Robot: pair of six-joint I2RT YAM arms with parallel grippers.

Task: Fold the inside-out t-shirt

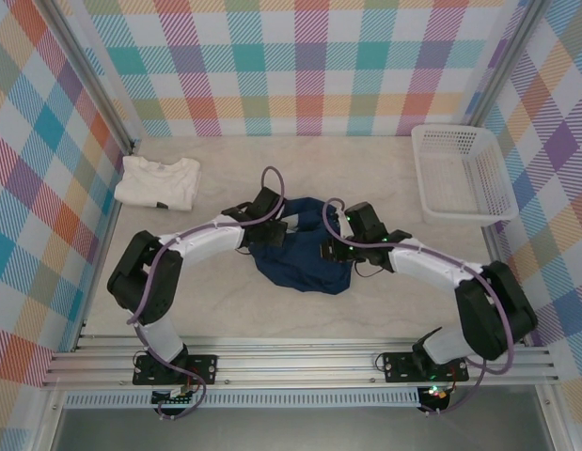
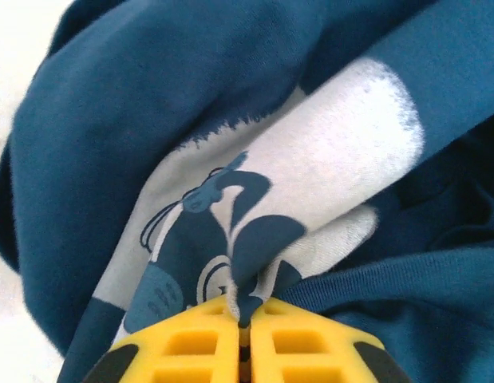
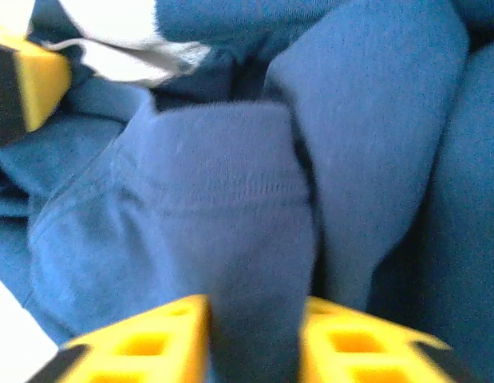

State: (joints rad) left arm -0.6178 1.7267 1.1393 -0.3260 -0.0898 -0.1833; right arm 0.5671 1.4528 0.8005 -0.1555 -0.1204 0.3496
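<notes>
The inside-out t-shirt [image 1: 305,268] lies crumpled in a dark navy heap at the table's middle, between both arms. My left gripper [image 1: 277,228] presses into its left upper edge. In the left wrist view its yellow fingers [image 2: 191,343] are shut on a small pinch of the t-shirt [image 2: 111,120], right where a white printed patch [image 2: 334,152] shows. My right gripper [image 1: 334,248] is at the heap's right side. In the right wrist view a thick fold of the t-shirt [image 3: 231,215] fills the gap between its yellow fingers [image 3: 143,345], touching both.
A cream-white folded shirt [image 1: 159,181] lies at the back left. A white plastic basket [image 1: 460,174] stands at the back right. Checked walls close in the table on three sides. The left gripper's yellow finger [image 3: 31,76] appears at the upper left of the right wrist view.
</notes>
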